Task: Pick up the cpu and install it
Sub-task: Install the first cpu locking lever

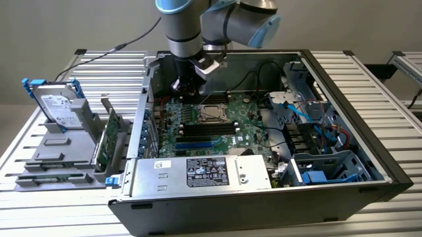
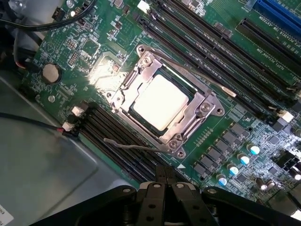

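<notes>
The cpu [image 2: 160, 102], a flat silver square, lies in the metal socket frame [image 2: 203, 109] on the green motherboard [image 2: 94, 44]. From the exterior view it shows as a small pale square, the cpu [image 1: 212, 114], in the middle of the board inside the open computer case [image 1: 343, 94]. My gripper [image 2: 165, 175] hovers just off one corner of the socket, its two black fingers pressed together with nothing between them. In the exterior view the gripper [image 1: 187, 89] hangs over the board, up and to that view's left of the socket.
Two thin socket levers [image 2: 129, 145] stick out beside the frame. Black memory slots [image 2: 221, 52] flank it. The power supply [image 1: 204, 173] fills the case front, and blue cables [image 1: 297, 106] run on the exterior view's right. A hard drive [image 1: 58, 106] and green card [image 1: 108, 136] stand outside.
</notes>
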`<state>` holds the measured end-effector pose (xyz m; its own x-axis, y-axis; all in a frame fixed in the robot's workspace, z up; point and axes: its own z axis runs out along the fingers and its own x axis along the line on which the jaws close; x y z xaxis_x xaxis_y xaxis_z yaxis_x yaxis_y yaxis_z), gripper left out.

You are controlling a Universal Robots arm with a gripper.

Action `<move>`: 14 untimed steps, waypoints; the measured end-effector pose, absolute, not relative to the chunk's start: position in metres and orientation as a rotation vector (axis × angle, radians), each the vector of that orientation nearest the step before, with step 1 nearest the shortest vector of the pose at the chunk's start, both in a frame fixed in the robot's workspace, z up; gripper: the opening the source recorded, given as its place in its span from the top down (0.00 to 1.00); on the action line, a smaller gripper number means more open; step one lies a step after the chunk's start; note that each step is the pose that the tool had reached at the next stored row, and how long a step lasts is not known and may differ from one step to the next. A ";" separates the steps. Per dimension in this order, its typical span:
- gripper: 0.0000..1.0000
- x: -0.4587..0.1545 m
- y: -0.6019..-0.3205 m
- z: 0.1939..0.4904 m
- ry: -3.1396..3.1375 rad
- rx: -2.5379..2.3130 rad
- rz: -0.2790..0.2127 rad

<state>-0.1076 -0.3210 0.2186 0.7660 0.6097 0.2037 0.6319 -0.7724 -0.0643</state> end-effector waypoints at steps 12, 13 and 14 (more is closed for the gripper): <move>0.89 -0.099 -0.321 0.199 -1.004 -2.830 -0.271; 0.89 -0.099 -0.321 0.198 -1.004 -2.829 -0.273; 0.89 -0.099 -0.322 0.197 -1.002 -2.825 -0.276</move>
